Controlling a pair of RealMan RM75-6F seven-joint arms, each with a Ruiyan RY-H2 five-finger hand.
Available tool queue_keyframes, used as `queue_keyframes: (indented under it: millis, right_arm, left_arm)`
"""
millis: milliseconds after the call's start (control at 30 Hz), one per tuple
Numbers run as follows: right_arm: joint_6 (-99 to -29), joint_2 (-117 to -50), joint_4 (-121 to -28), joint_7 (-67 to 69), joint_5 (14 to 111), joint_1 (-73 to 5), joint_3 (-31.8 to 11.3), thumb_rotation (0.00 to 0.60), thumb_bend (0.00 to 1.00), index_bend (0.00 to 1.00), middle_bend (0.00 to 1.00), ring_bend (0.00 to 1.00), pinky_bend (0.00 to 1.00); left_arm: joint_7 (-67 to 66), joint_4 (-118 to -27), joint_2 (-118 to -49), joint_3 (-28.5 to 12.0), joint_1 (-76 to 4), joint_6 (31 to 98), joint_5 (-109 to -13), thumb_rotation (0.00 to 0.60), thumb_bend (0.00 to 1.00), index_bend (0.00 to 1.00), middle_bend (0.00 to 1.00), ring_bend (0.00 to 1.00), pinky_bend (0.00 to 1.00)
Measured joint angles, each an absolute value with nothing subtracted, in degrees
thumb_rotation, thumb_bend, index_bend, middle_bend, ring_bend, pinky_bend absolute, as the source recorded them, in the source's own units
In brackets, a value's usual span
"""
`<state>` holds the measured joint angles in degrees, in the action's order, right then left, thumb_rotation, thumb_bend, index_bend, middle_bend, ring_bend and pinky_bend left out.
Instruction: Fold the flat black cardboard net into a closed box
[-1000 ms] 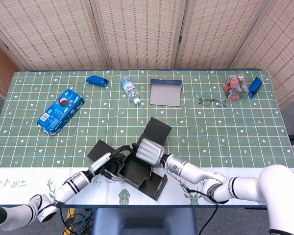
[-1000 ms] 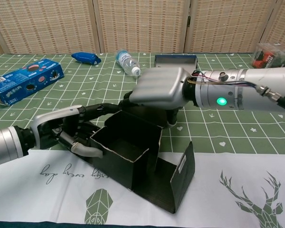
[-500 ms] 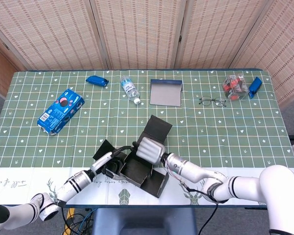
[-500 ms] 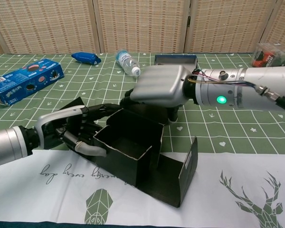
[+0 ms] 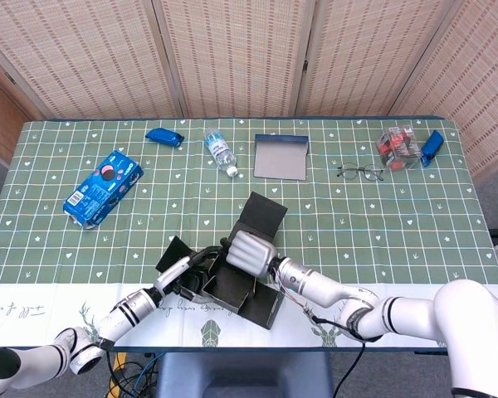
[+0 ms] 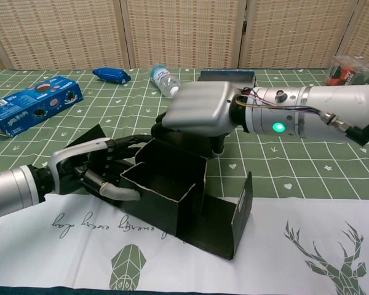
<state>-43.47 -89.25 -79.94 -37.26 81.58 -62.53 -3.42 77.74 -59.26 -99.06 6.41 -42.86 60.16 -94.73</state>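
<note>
The black cardboard net (image 6: 172, 193) (image 5: 232, 286) stands partly folded near the table's front edge, its walls raised around an open cavity. One long flap (image 6: 224, 215) lies out to the front right with its end turned up. Another flap (image 5: 262, 217) rises behind. My left hand (image 6: 101, 175) (image 5: 185, 278) grips the box's left wall, fingers curled against its outside. My right hand (image 6: 200, 110) (image 5: 249, 251) lies palm down over the back wall, fingers (image 6: 216, 145) hooked behind it.
At the back lie a blue snack box (image 5: 103, 186), a blue packet (image 5: 163, 136), a water bottle (image 5: 221, 152), a grey tray (image 5: 280, 157), glasses (image 5: 361, 172) and a clear container (image 5: 398, 146). A white runner (image 6: 307, 246) covers the front edge.
The box has shifted slightly left and back between both hands. Its front-right flap has risen a little, and the left side flap now stands up behind my left hand.
</note>
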Motion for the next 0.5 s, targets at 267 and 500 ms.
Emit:
queue_keyframes:
  millis: [267, 500]
  right_arm:
    - [-43.1, -88.6, -82.1, -37.1, 77.2, -61.1, -4.2, 0.600, 0.29, 0.00, 0.04, 0.71, 1.00]
    - [-44.2, -88.2, -82.7, -34.5, 76.4, -60.0, -4.8, 0.600, 0.28, 0.00, 0.00, 0.68, 1.00]
  left_arm:
    - [77.5, -59.9, -98.8, 6.4, -42.9, 59.6, -94.4, 0.600, 0.15, 0.28, 0.22, 0.54, 0.68]
    - [77.8, -60.3, -98.6, 6.5, -43.1, 59.3, -94.5, 0.600, 0.15, 0.27, 0.22, 0.54, 0.68]
